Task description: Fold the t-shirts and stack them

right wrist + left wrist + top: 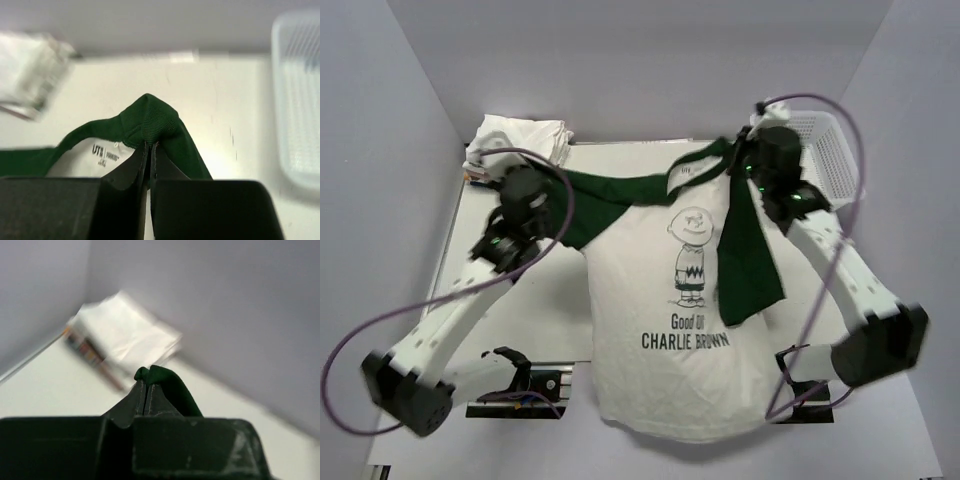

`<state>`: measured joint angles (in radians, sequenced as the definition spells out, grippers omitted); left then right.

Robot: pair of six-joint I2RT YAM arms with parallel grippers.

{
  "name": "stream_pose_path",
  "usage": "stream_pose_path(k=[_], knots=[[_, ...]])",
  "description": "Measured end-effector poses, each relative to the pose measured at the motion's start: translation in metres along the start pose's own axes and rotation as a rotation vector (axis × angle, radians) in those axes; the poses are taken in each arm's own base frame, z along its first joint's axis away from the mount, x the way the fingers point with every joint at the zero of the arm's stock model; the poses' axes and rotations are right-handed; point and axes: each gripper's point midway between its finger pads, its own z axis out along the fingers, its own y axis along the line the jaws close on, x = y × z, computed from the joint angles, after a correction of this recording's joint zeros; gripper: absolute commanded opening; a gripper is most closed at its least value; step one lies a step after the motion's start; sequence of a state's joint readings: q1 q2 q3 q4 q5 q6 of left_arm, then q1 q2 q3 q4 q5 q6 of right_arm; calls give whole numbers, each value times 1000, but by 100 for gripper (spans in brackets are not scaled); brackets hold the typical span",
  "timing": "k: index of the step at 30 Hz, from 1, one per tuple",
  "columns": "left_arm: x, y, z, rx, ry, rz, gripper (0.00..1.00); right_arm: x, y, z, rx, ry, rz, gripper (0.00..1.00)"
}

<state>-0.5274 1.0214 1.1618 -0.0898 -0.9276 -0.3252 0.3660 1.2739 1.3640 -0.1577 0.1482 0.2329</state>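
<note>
A white t-shirt (670, 350) with dark green sleeves, collar and a Charlie Brown print hangs stretched between my two grippers, its hem toward the table's near edge. My left gripper (552, 200) is shut on dark green cloth (165, 382) at the shirt's left shoulder. My right gripper (745, 165) is shut on the green ribbed collar (155, 122) by the right shoulder. The right green sleeve (745, 255) dangles over the shirt's front. A stack of folded whitish t-shirts (520, 140) lies at the back left corner, seen again as the folded stack (125, 335).
A white plastic mesh basket (825, 155) stands at the back right, also visible as the basket (297, 100). Grey walls close in the table (550, 300) on the left, back and right. Purple cables loop from both arms.
</note>
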Motion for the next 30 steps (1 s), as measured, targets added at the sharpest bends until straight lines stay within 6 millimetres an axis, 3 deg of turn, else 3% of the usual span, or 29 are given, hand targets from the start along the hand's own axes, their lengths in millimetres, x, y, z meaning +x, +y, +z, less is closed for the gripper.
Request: stream_pose_path(k=[3, 5, 6, 7, 8, 9, 10, 12, 15, 20, 24, 27, 30], knots=[[103, 31, 29, -170, 135, 176, 0, 102, -23, 51, 66, 232, 3, 0], [156, 55, 49, -278, 213, 248, 0, 151, -36, 77, 97, 331, 10, 0], [179, 69, 59, -334, 251, 275, 5, 172, -41, 89, 106, 376, 19, 2], [200, 83, 70, -392, 292, 305, 39, 193, -46, 101, 114, 426, 28, 34], [218, 91, 80, -436, 331, 335, 56, 209, -50, 113, 116, 467, 40, 53], [233, 96, 90, -469, 364, 356, 77, 220, -52, 125, 118, 492, 51, 81], [247, 100, 103, -505, 394, 367, 100, 231, -55, 141, 118, 516, 53, 90], [263, 99, 121, -534, 428, 364, 100, 242, -57, 161, 112, 543, 45, 90], [264, 89, 130, -517, 456, 347, 100, 246, -57, 169, 102, 569, 44, 90], [244, 61, 123, -399, 504, 282, 100, 229, -52, 146, 88, 554, 18, 90], [238, 38, 92, -224, 596, 192, 100, 226, -51, 86, 118, 575, -15, 90], [259, 21, 51, -28, 720, 107, 100, 243, -48, 38, 136, 624, -38, 90], [304, 12, 3, 141, 884, 64, 100, 285, -43, -8, 140, 737, -66, 90]])
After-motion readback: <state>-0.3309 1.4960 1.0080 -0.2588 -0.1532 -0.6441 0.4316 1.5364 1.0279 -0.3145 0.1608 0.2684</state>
